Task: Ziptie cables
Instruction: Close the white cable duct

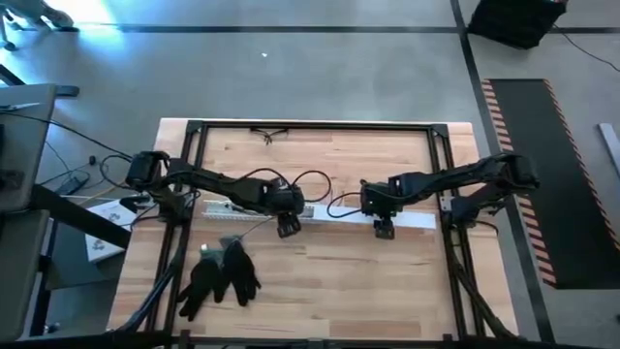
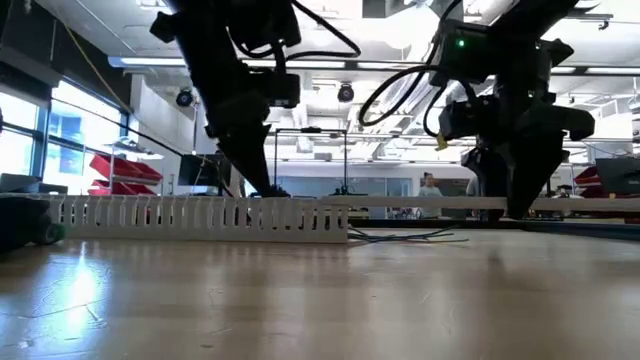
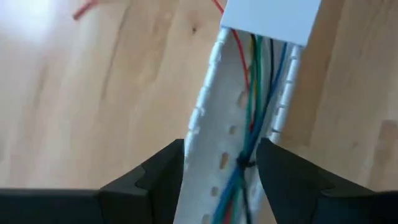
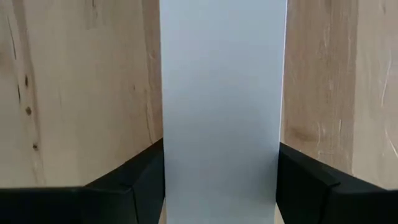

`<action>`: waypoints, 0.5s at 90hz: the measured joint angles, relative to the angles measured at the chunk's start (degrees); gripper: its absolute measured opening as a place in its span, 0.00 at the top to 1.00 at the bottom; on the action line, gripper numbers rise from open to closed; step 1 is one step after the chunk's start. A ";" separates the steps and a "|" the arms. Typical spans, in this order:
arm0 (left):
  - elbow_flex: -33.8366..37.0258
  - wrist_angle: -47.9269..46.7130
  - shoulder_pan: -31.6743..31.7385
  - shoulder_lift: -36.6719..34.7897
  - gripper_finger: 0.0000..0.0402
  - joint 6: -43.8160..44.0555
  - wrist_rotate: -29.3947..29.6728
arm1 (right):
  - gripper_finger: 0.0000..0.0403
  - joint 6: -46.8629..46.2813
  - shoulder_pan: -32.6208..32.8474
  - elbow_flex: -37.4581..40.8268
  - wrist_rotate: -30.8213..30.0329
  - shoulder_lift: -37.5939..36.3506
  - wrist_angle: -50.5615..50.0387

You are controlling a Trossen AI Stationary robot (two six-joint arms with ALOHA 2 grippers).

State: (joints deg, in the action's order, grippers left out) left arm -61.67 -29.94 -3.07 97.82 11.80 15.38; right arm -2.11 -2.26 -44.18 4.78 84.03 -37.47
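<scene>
While a pair of black gloves (image 1: pixel 221 276) lies untouched on the wooden table (image 1: pixel 329 281) toward its near left side, both arms are down on the long white slotted channel (image 2: pixel 200 218) that runs across the middle.

On the left, the left gripper (image 3: pixel 221 165) straddles the open, slotted stretch of the channel, its fingers (image 3: pixel 163 167) spread to either side of the walls and apparently touching them rather than clenched on the wires. The cables (image 3: pixel 249 118), red, green, blue and dark strands, run along inside the channel between those walls and pass under a plain white cover (image 3: pixel 267 18) farther on. A small dark band (image 3: pixel 244 163) already pinches the strands together just between the fingers, which looks like one tie in place, though whether it is fully cinched cannot be told.

On the right, the right gripper (image 4: pixel 221 168) sits astride the covered stretch (image 4: pixel 221 93), fingers parted against both of its edges, seemingly steadying it.

In the low view a few loose strands (image 2: pixel 400 237) trail onto the table past the slotted end. Judging by that, at least one bundling is done and more lengths may remain to tie.
</scene>
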 joint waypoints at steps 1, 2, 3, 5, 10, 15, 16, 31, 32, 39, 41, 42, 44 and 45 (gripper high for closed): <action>0.00 0.09 0.00 0.00 0.56 -0.18 0.01 | 0.45 0.00 0.00 0.00 0.00 0.00 -0.01; 0.00 0.17 0.00 0.00 0.56 -0.33 0.03 | 0.45 0.00 0.00 0.00 0.00 0.00 -0.02; 0.00 0.24 0.00 0.00 0.56 -0.44 0.04 | 0.45 0.00 0.00 0.00 0.00 0.00 -0.02; 0.00 0.37 0.00 0.00 0.56 -0.49 0.03 | 0.45 0.00 0.00 0.00 0.00 0.00 -0.02; 0.01 1.21 0.00 0.00 0.56 -0.55 0.08 | 0.45 0.00 0.00 0.00 0.00 0.00 0.00; 0.23 3.24 0.00 0.00 0.56 -0.91 -0.23 | 0.45 0.26 0.00 0.00 0.02 0.00 0.07; 0.34 3.72 0.00 0.00 0.56 -0.97 -0.42 | 0.45 0.41 0.00 0.00 0.02 0.00 0.09; 2.62 10.85 0.37 0.25 0.56 -0.15 -7.24 | 0.45 0.61 0.00 0.00 0.04 0.02 0.17; 2.84 11.11 0.42 0.26 0.56 -0.07 -7.58 | 0.45 0.61 0.00 0.00 0.04 0.02 0.19; 4.06 12.56 0.77 0.33 0.56 0.63 -8.74 | 0.45 0.61 0.00 0.00 0.04 0.02 0.22; 4.32 13.06 0.84 0.35 0.56 0.82 -8.81 | 0.45 0.63 0.00 0.00 0.04 0.02 0.22; 4.44 13.30 0.86 0.35 0.56 0.89 -8.81 | 0.45 0.63 0.00 0.00 0.04 0.02 0.24; 4.58 13.53 0.92 0.35 0.56 0.95 -8.74 | 0.45 0.61 0.00 0.00 0.04 0.02 0.22; 4.61 13.53 0.96 0.35 0.56 0.93 -8.67 | 0.45 0.61 0.00 0.00 0.04 0.02 0.24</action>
State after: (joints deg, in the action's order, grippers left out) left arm -57.06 -16.40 -2.11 98.17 12.73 6.71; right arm -1.50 -2.26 -44.18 4.82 84.05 -37.24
